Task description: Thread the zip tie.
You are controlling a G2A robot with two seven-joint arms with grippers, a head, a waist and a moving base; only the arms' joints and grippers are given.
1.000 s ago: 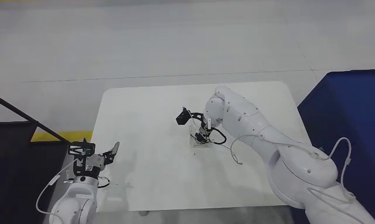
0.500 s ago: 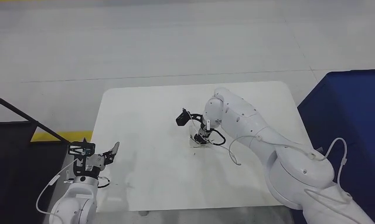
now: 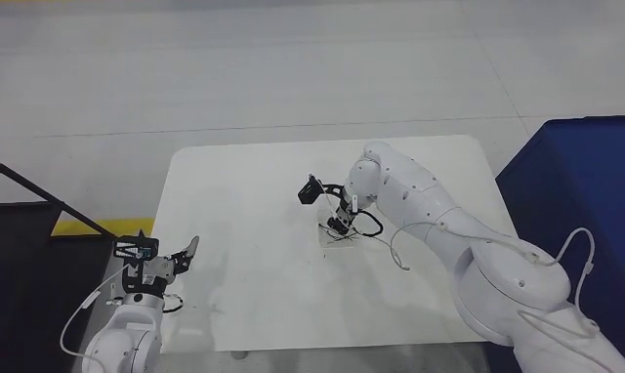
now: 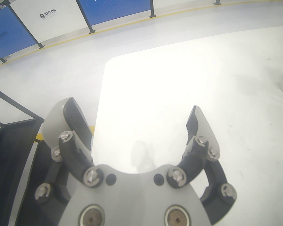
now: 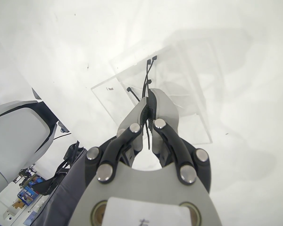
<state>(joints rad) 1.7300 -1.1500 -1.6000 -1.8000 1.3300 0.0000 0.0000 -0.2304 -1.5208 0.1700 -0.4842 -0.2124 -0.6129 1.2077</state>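
Note:
My right gripper (image 5: 148, 95) is shut on thin black zip ties (image 5: 146, 77), whose heads stick out past the fingertips over a clear plastic tray (image 5: 198, 109). One more zip tie (image 5: 132, 93) lies in the tray beside the fingers. In the top view the right gripper (image 3: 337, 225) hangs over the tray (image 3: 325, 238) near the middle of the white table (image 3: 254, 275). My left gripper (image 4: 134, 123) stands open with nothing between its pads, at the table's near left corner (image 3: 186, 251).
A blue panel (image 3: 576, 187) stands to the right of the table. Dark framing (image 3: 39, 202) runs along the left side. Fence panels (image 4: 61, 10) line the floor beyond the table in the left wrist view.
The right arm has shifted slightly to the right over the tray, with its wrist turned a little. The left arm has kept still.

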